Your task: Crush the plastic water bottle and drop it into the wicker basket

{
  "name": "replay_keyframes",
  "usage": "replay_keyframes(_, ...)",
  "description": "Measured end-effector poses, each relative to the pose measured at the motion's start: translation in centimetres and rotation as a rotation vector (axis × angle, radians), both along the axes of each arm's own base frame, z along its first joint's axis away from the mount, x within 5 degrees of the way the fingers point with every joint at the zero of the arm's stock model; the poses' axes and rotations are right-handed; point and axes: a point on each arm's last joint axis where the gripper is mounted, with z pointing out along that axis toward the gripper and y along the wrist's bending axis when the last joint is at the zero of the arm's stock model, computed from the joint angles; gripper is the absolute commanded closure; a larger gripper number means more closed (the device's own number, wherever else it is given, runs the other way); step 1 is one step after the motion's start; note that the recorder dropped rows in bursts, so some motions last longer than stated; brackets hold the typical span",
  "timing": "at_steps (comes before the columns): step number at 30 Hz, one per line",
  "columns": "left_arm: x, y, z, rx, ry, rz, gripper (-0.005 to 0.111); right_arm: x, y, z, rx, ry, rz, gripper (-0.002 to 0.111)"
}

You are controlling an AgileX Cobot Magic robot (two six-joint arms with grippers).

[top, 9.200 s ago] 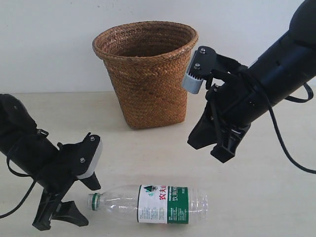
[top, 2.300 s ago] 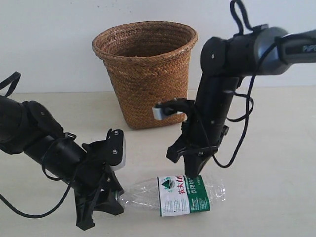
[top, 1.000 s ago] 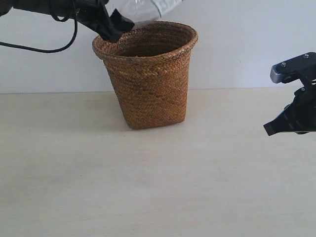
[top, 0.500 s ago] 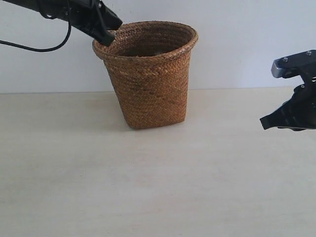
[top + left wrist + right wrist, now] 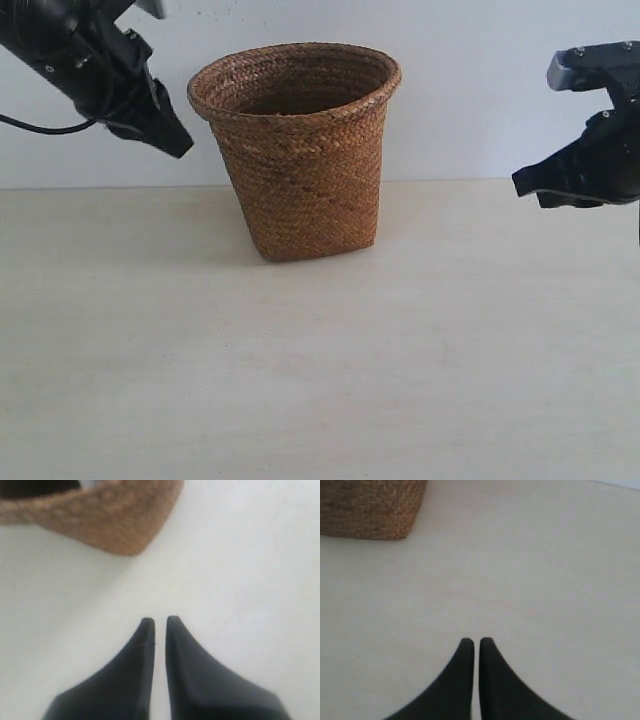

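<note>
Gripping nothing, my left end effector [image 5: 160, 622] has its two black, tapering fingers almost together, with only a thin slit between the tips. It hangs in the air just left of the wicker basket [image 5: 300, 170], about level with the thick rolled rim. My right end effector [image 5: 476, 642] (same pointed black fingers, same hairline slit, also empty) hangs well off to the basket's right, above the pale, smooth tabletop [image 5: 300, 380]. The basket stands upright toward the far side, its brown plaited weave narrowing from a round mouth to a squarish base. The plastic water bottle is out of sight; the basket's inside is hidden from me.
</note>
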Motion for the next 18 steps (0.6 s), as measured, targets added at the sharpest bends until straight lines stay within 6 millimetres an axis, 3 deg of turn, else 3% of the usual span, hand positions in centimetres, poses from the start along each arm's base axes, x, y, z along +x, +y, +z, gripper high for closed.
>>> replay_keyframes(5,-1.0,1.2,-0.8,0.11,0.157,0.11,0.102,-0.5,-0.4,1.4,-0.11,0.129,0.063,0.108)
replay_keyframes(10,-1.1,2.5,-0.9,0.19,0.18,0.28,0.102,-1.4,-2.5,1.5,-0.26,0.268,-0.05,0.108)
replay_keyframes(14,-2.4,3.1,-0.7,0.19,0.192,0.34,0.102,-2.3,-4.4,1.7,-0.268,0.346,-0.133,0.108)
replay_keyframes(18,-4.5,3.7,-0.3,0.189,0.2,0.36,0.102,-3.1,-5.5,2.8,-0.249,0.314,-0.186,0.108)
